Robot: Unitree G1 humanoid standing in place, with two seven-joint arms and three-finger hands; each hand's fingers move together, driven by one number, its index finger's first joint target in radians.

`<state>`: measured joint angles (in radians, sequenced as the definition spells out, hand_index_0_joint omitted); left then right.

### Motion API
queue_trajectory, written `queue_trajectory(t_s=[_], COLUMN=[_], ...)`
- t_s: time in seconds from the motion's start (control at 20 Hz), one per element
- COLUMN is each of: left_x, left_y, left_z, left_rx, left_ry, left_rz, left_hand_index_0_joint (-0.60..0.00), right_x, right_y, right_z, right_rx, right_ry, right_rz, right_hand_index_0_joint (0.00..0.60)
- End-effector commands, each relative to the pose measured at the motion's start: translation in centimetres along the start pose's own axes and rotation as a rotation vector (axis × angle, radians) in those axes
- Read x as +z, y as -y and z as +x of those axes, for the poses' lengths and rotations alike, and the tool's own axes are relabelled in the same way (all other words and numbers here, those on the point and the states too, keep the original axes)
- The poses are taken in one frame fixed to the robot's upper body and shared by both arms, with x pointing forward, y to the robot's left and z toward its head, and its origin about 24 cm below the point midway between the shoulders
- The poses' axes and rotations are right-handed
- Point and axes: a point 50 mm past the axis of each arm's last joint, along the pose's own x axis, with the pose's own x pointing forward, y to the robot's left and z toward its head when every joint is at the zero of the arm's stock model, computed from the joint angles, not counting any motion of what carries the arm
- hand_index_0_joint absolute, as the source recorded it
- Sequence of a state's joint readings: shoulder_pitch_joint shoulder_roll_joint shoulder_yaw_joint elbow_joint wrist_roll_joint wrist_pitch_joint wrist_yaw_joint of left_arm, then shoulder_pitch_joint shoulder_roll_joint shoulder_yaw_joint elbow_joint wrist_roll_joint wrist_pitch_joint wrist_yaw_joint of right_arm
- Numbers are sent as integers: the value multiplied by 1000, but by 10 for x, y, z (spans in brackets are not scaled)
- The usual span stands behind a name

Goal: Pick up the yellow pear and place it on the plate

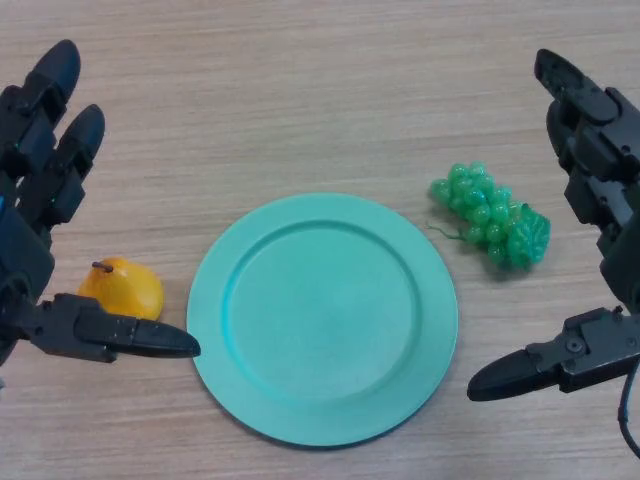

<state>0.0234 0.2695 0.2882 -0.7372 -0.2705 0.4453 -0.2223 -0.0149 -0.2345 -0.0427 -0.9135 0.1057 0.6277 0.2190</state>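
A yellow pear [122,287] lies on the wooden table just left of the green plate [322,316], which is bare. My left hand [40,215] is open at the left edge, its fingers straight and pointing away, its thumb [130,337] reaching out just below the pear in my view. The pear sits well below the hand, not gripped. My right hand [600,180] is open at the right edge, holding nothing, its thumb [545,367] pointing toward the plate.
A bunch of green grapes [492,216] lies on the table right of the plate, between the plate and my right hand.
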Motion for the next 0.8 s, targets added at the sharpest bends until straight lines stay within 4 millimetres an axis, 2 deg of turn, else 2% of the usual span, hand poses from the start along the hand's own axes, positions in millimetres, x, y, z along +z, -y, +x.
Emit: queue_trajectory(t_s=[0.05,0.25,0.4,0.65,0.8], left_x=[30,27,22,11,-17], left_y=[-5,-9,-20,-61,-68], left_z=[-3,-1,-2,-1,2], left_rx=[15,38,61,225,237], left_ry=[204,205,179,189,165], left_rz=[128,103,141,255,253], left_hand_index_0_joint=[0,0,0,0,0], right_x=[29,28,27,27,26], right_y=[6,4,3,3,2], right_z=[-3,1,2,5,6], right_rx=[-48,-53,-52,-54,-49], right_ry=[208,202,201,214,233], right_rz=[-81,-82,-84,-101,-103], right_hand_index_0_joint=[0,0,0,0,0])
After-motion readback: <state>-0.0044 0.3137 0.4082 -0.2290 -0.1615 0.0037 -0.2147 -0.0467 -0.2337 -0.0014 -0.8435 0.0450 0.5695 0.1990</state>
